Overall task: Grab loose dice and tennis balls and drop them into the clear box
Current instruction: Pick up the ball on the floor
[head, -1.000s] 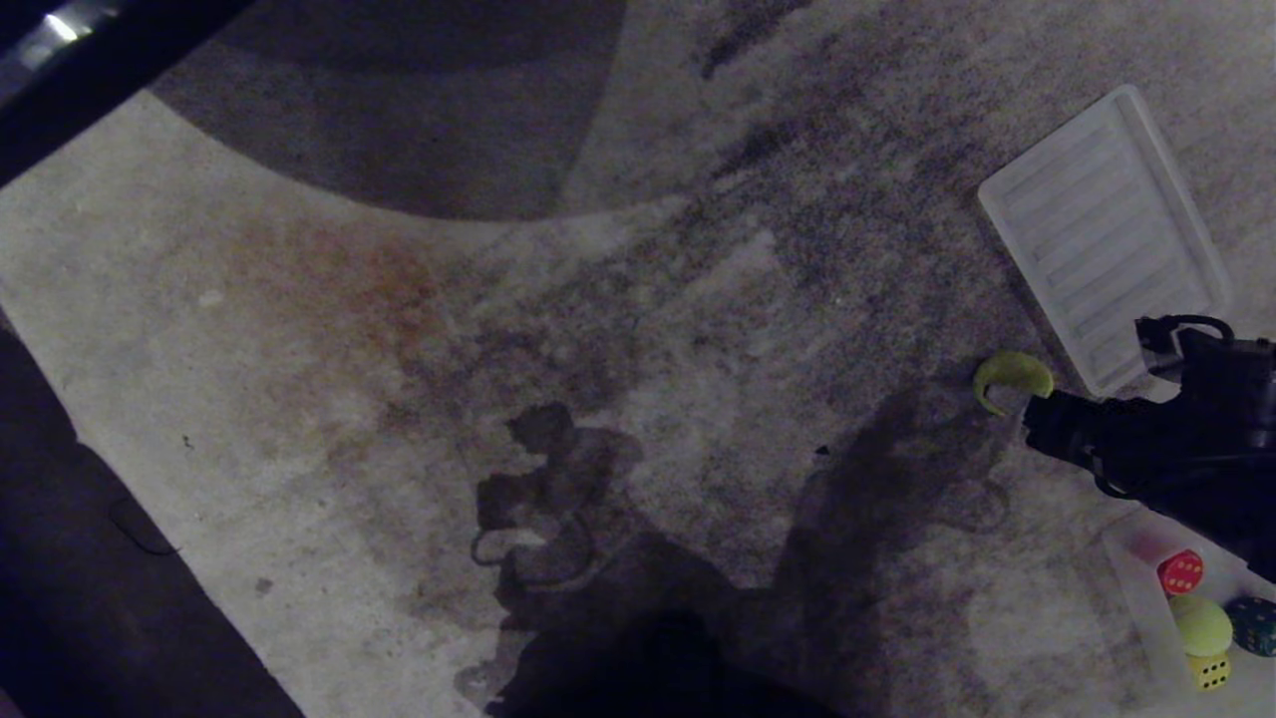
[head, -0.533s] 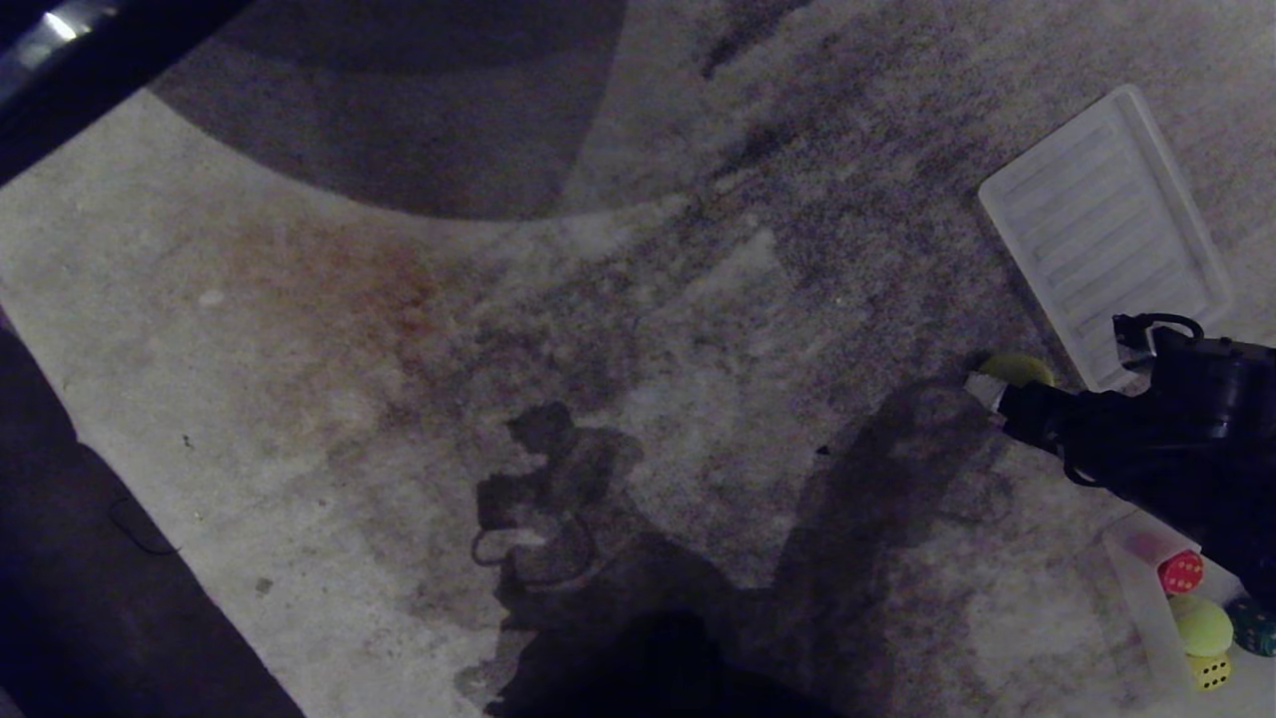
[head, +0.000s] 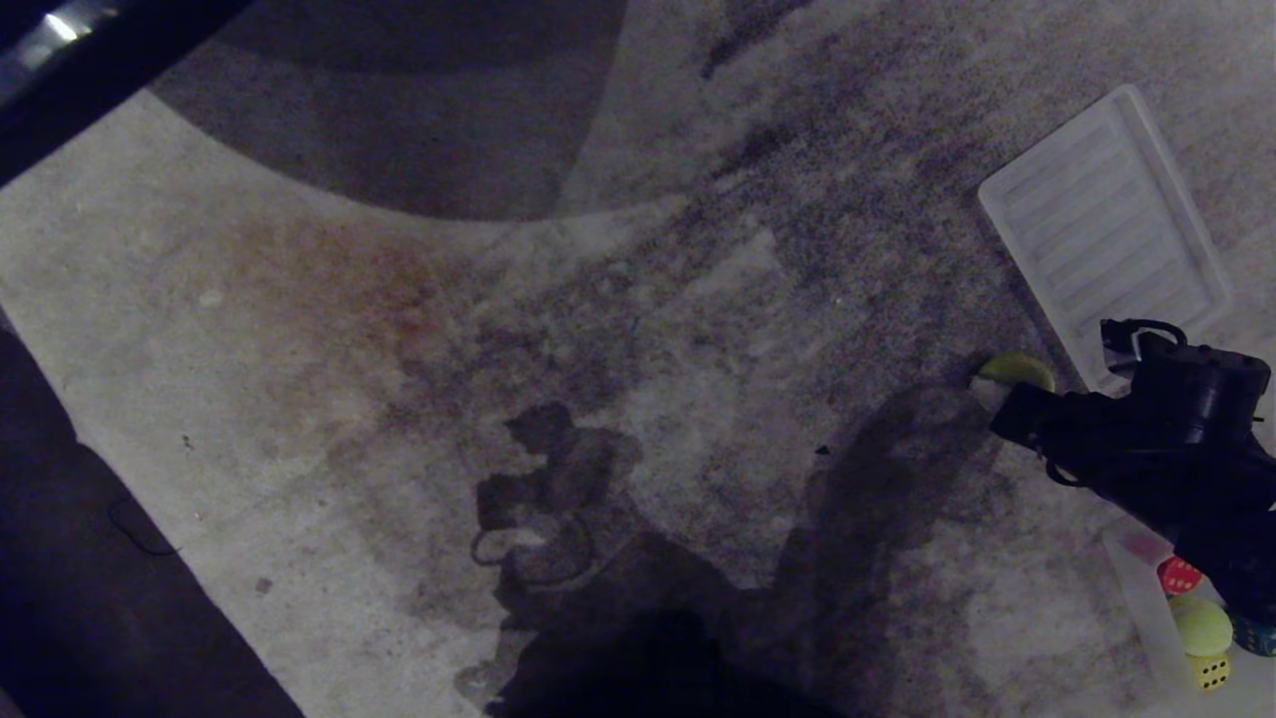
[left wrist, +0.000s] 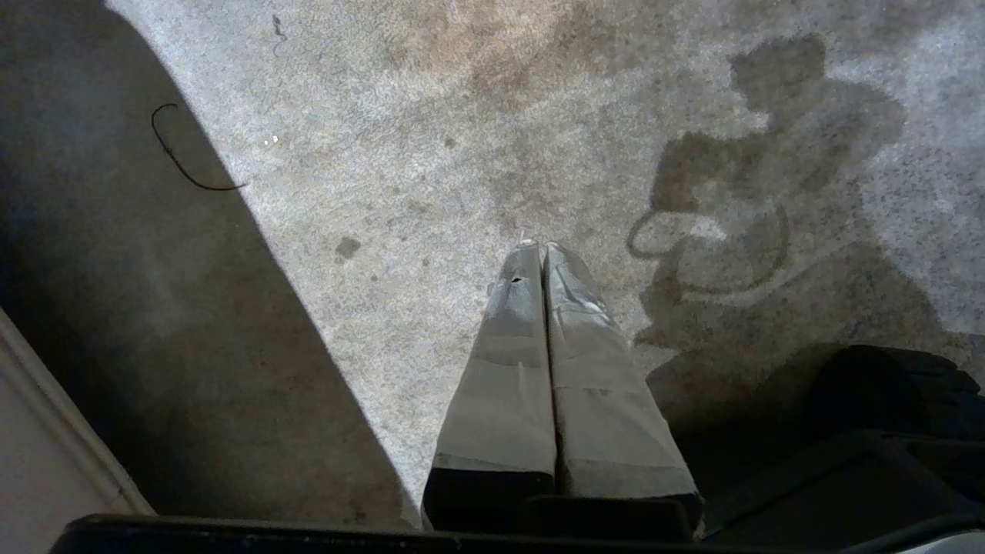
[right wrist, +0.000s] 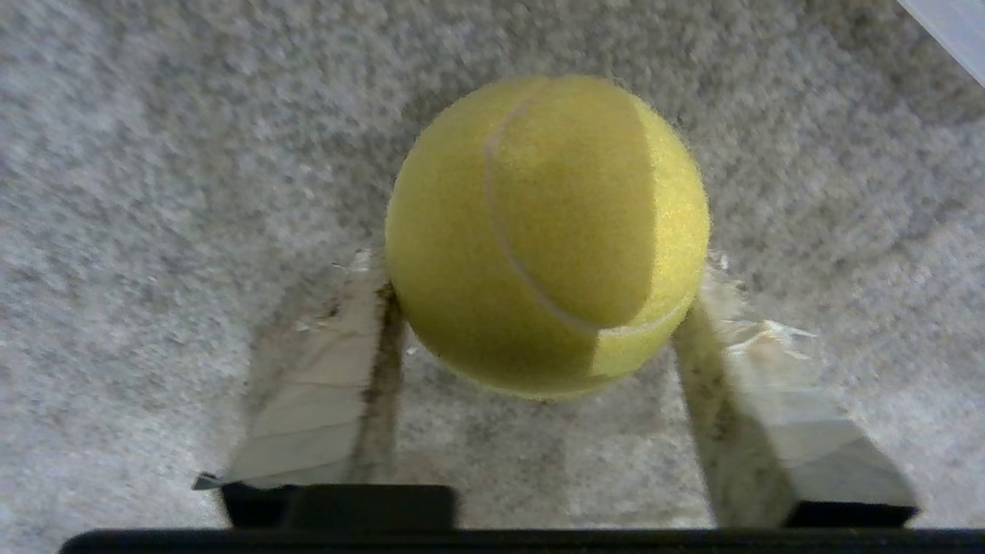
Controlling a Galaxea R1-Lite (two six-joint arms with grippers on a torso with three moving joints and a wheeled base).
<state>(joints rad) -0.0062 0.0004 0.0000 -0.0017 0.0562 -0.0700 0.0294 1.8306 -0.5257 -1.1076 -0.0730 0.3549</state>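
Note:
A yellow-green tennis ball (head: 1017, 367) lies on the carpet near the lid's corner. In the head view the right gripper (head: 1005, 391) reaches over it and covers most of it. The right wrist view shows the tennis ball (right wrist: 546, 231) between the taped fingertips (right wrist: 362, 308), which press on both of its sides, so my right gripper (right wrist: 542, 281) is shut on it. The clear box (head: 1136, 598) sits at the lower right and holds a red die (head: 1178, 575), another tennis ball (head: 1201, 625), a yellow die (head: 1211, 671) and a dark green die (head: 1258, 635). My left gripper (left wrist: 539, 248) hangs shut over bare carpet.
The flat ribbed lid (head: 1102, 234) lies on the carpet just beyond the right gripper. Stained grey carpet (head: 598, 349) spreads to the left. A dark strip of floor (head: 120, 598) runs along the lower left.
My right gripper has pushed forward over the loose tennis ball, covering more of it. Its jaws have closed in onto the ball's sides. The left arm has not moved.

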